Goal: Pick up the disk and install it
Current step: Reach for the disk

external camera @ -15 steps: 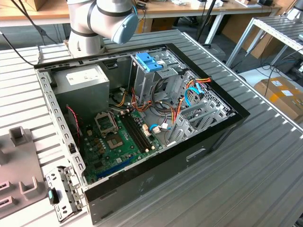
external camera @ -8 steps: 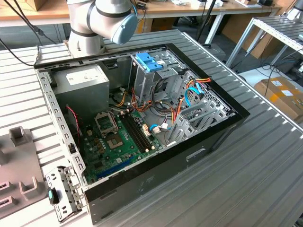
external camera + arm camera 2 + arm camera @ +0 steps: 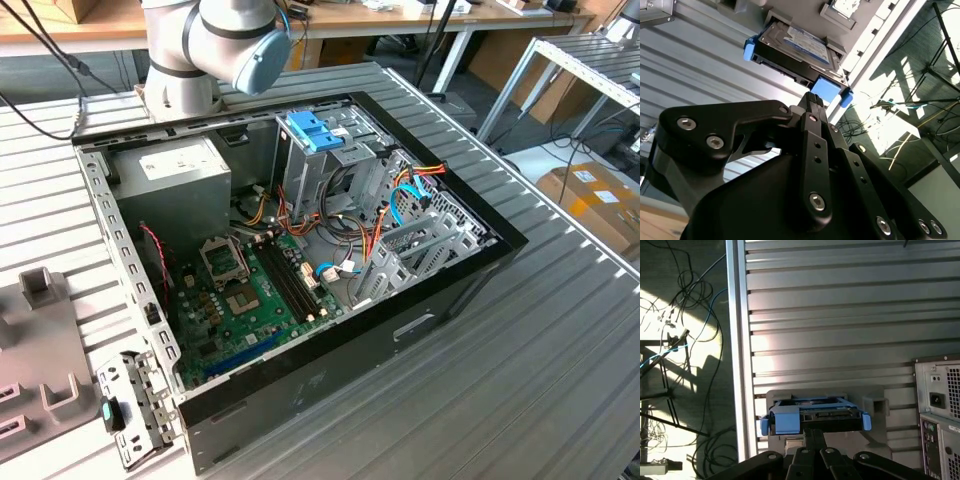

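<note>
Ribbed metal for a table (image 3: 840, 315), spread wide beneath a grey cradle (image 3: 875, 405). Stood close beside that cradle as a computer case (image 3: 940, 405), rear panel showing. Stood upright in the cradle as the disk (image 3: 795, 42), framed by its blue carrier (image 3: 749, 50). Judged stiff, fairly heavy, smooth-faced and unforgiving of knocks; best taken by the carrier's blue tab (image 3: 826, 89) or side rails, never the label face. Hung just off the cradle's near end as the gripper (image 3: 814, 101), jaws seemingly drawn together with nothing seen between them, right beside the tab; could not tell whether touching it.
</note>
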